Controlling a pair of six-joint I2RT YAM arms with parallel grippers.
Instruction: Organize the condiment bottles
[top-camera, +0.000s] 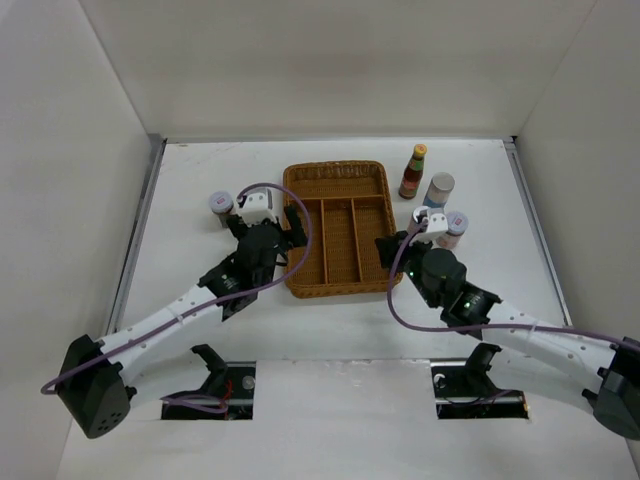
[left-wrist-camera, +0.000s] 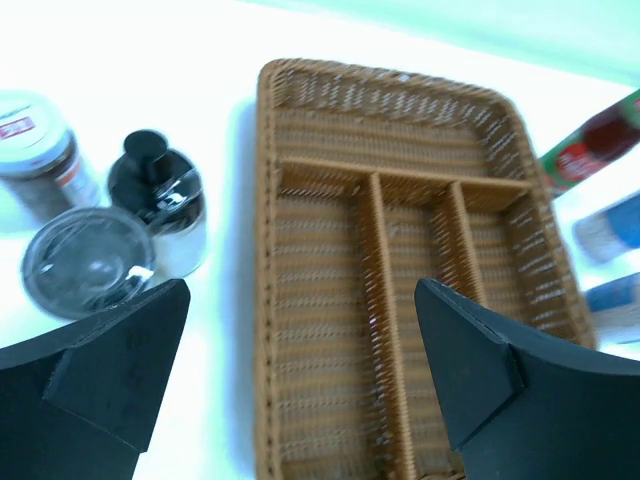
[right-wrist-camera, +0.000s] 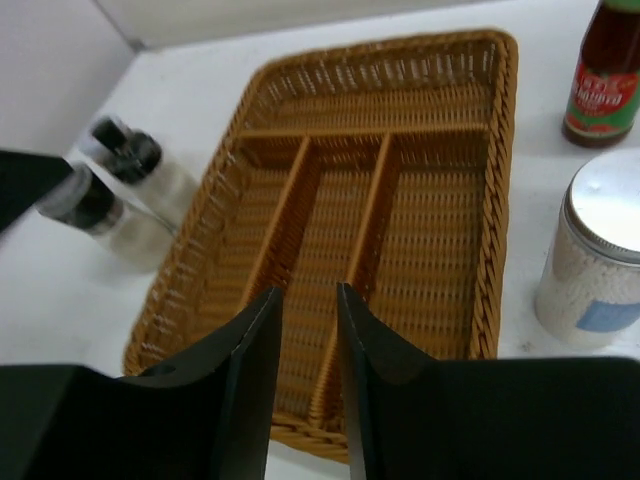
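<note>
1. Right gripper (right-wrist-camera: 308, 295): fingers were partly open with nothing between them. It hung over the near right part of the wicker tray (left-wrist-camera: 263, 300), pointing along the long dividers.
2. Left gripper (left-wrist-camera: 300, 295): spread as wide as it goes, holding nothing. It sat over the tray's left rim, also facing away from me down the dividers.
3. Tray: three long slots ran near-to-far, with one cross slot at the far end. I saw no bottle in any of them, so I judged sorting had not started.
4. Left group, on the table just outside the tray's left rim:
   - The clear-lidded jar (left-wrist-camera: 85, 262) was nearest.
   - The dark-capped jar (left-wrist-camera: 155, 195) was right behind it; I couldn't tell if they touched.
   - The grey-lidded jar (left-wrist-camera: 35, 150) was farthest.
   - All stood upright, to the left of the left gripper.
5. Right group, outside the right rim:
   - The lilac-lidded shaker (top-camera: 455, 228) was nearest, just right of the right wrist.
   - The blue-labelled cylinder (top-camera: 437, 190) came next.
   - The red sauce bottle (top-camera: 413, 172) was farthest, near the tray's far right corner.
   - All stood upright.
6. Key relation: neither gripper had a bottle between its fingers, since each group lay outboard of its own arm.
   - The left arm looked better placed, open and close to the clear-lidded jar. It would need a swing left.
   - The right would need to open wider first.
   - Bottle axes were vertical and the slots horizontal, so I expected tipping would be needed.
</note>
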